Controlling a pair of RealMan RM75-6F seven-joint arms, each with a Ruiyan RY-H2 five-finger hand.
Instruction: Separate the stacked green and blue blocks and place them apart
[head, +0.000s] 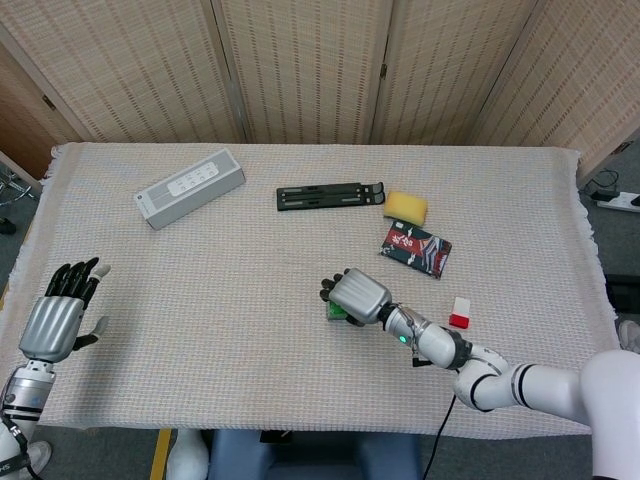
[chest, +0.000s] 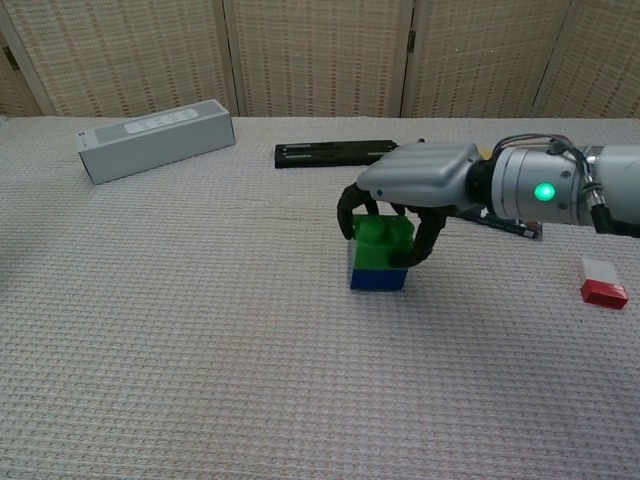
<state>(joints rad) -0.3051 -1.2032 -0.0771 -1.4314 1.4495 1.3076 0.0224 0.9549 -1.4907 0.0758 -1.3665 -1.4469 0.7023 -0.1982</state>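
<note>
While my left hand (head: 55, 325) rests spread near the table's left edge, my right hand (chest: 415, 185) grips the green block (chest: 381, 241) atop the blue block (chest: 377, 278).

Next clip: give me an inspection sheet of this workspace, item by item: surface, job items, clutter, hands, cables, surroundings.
Surface: table covered with a woven beige cloth.
Job's things: green block sits stacked on the blue block, near the table's middle; not separated.
Clutter: grey box at back left; black bar at back centre; yellow sponge; patterned packet; red and white item at right.
Hands: right hand is over the stack, fingers curled around the green block's sides. Left hand is at the table's left edge, fingers apart, holding nothing.
Cables: power strip with cable on the floor at right.
Surroundings: folding wicker screen behind the table.
</note>
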